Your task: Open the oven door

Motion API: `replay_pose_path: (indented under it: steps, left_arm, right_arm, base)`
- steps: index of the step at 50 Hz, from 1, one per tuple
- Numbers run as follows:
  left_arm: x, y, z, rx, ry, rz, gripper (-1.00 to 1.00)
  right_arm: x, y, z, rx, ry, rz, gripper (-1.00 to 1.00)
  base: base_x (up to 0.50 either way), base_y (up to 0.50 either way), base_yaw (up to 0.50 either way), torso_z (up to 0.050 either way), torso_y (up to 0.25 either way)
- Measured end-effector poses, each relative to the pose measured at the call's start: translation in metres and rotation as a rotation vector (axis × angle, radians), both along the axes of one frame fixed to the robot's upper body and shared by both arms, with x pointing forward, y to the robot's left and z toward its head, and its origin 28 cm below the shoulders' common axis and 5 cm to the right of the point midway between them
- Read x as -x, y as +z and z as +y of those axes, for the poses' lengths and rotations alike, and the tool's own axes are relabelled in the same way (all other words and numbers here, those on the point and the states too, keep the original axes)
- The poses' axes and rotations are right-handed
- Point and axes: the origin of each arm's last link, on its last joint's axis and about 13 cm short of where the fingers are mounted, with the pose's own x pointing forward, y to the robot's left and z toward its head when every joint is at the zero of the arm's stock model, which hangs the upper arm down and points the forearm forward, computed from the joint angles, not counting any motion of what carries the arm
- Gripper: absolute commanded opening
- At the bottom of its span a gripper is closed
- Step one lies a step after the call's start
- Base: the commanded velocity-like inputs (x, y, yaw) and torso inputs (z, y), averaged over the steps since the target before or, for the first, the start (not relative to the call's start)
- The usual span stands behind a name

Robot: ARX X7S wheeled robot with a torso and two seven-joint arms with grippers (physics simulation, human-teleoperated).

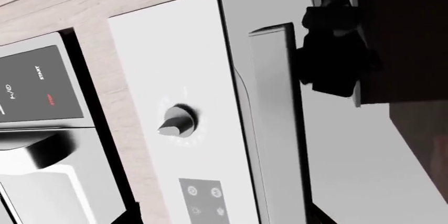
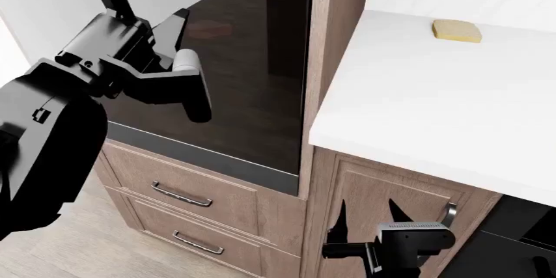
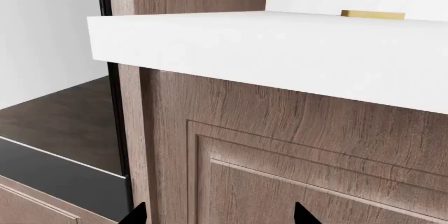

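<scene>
The oven door (image 2: 247, 63) is a dark glossy glass panel with a grey strip along its bottom, and it lies close against the oven front. Its steel bar handle (image 1: 276, 124) runs along the door's top edge, next to the white control panel (image 1: 175, 66). My left gripper (image 1: 222, 220) is open, raised in front of the handle. Only its two dark fingertips (image 1: 125, 217) show, spread across panel and handle with nothing held. My right gripper (image 2: 366, 221) hangs low, open and empty, facing a wooden cabinet door (image 3: 294, 145).
A round knob (image 1: 178, 121) sits on the control panel, and an appliance with START and STOP keys (image 1: 42, 85) is beside it. Two wooden drawers (image 2: 182, 193) lie under the oven. A white counter (image 2: 417, 96) carries a yellow block (image 2: 456, 30).
</scene>
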Motion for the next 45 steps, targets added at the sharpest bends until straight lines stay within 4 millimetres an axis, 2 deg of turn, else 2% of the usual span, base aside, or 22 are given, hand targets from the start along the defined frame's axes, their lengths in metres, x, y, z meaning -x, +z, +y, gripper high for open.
replay_pose_path:
  steps: [21,45]
  left_arm:
    - [-0.031,0.006,-0.021,0.008,-0.037,0.007,1.0]
    - [-0.052,0.005,-0.033,0.02,-0.054,0.033,1.0]
  right_arm:
    - [0.0,-0.001,0.0,0.002,0.004,-0.001,1.0]
    - [0.0,-0.001,0.0,0.0,0.005,-0.004,1.0]
  base:
    - [0.0,0.0,0.0,0.0,0.0]
    - [0.0,0.0,0.0,0.0,0.0]
